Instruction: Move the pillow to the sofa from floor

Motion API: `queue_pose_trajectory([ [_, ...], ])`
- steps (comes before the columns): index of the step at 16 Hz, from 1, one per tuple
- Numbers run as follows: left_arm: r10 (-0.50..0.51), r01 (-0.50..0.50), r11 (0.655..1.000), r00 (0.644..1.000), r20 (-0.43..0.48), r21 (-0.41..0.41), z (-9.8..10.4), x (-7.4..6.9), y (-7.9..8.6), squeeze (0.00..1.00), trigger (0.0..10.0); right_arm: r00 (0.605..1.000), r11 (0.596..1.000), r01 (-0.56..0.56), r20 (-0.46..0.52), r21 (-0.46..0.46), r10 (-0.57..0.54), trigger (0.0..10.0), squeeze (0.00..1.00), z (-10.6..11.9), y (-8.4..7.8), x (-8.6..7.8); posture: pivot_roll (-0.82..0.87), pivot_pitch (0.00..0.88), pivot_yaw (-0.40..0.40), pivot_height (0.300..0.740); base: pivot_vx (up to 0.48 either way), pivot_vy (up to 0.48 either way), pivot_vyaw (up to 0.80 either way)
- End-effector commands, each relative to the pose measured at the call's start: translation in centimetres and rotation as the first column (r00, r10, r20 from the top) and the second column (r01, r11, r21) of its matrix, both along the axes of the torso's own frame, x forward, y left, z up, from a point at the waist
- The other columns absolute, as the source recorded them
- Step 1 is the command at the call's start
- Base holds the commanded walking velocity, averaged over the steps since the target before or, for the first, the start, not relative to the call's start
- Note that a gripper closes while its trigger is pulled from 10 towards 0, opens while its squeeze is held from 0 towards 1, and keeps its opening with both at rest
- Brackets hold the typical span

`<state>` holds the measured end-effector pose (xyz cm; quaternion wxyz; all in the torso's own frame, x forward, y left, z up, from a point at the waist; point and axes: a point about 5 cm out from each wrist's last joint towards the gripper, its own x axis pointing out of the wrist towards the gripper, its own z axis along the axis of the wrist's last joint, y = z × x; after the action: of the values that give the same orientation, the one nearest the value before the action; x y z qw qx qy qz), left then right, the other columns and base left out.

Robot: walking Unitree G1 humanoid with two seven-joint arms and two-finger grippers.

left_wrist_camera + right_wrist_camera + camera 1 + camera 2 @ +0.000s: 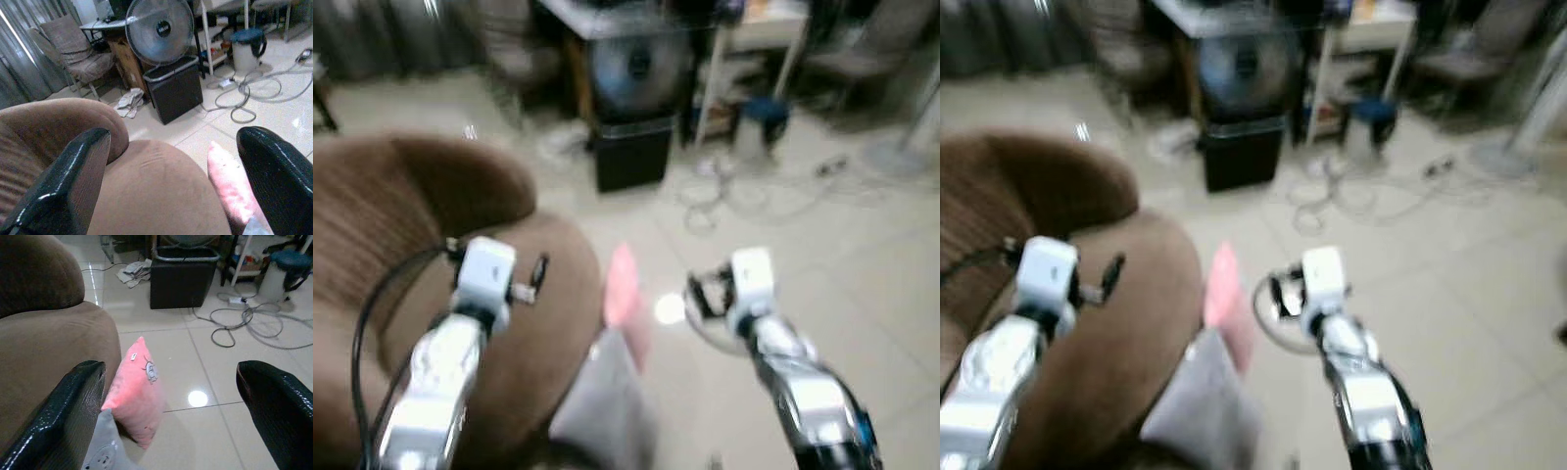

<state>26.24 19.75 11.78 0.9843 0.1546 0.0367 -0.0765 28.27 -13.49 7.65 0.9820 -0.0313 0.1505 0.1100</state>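
Right wrist view recorded the pink pillow standing on edge on the tiled floor, leaning against the side of the brown sofa. A grey pillow lay just beside it, touching its lower corner. The right end effector hovered above the floor near the pink pillow, fingers spread wide and grasping nothing. The left end effector was held over the sofa seat, likewise released and empty. Beyond stood a black bin, a fan and loose cables. Both head views were blurred, probably by camera motion.
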Motion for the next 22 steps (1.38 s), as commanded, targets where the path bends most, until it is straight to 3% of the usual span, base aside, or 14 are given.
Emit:
queue_pose_trajectory([
  [1,-0.021,0.021,1.000,1.000,-0.001,-0.001,-0.1,0.0,-0.6,0.00,10.0,0.999,0.999,0.031,0.010,-0.010,-0.031,10.0,0.00,0.3,-1.1,0.1,0.11,0.000,0.021,0.736,0.000,-0.480,-0.77],
  [16,0.032,-0.033,0.999,0.999,0.017,0.018,0.0,0.9,0.1,0.00,10.0,1.000,0.999,-0.004,0.008,-0.047,0.005,10.0,0.00,0.3,-1.3,0.7,0.11,0.000,0.028,0.736,0.000,-0.029,0.00],
  [22,0.002,-0.002,1.000,1.000,0.011,0.025,-0.1,1.6,0.7,0.00,10.0,0.998,0.996,-0.067,-0.003,-0.050,0.067,10.0,0.00,-0.1,-0.2,1.0,0.13,0.000,0.028,0.676,0.000,0.000,0.00],
])
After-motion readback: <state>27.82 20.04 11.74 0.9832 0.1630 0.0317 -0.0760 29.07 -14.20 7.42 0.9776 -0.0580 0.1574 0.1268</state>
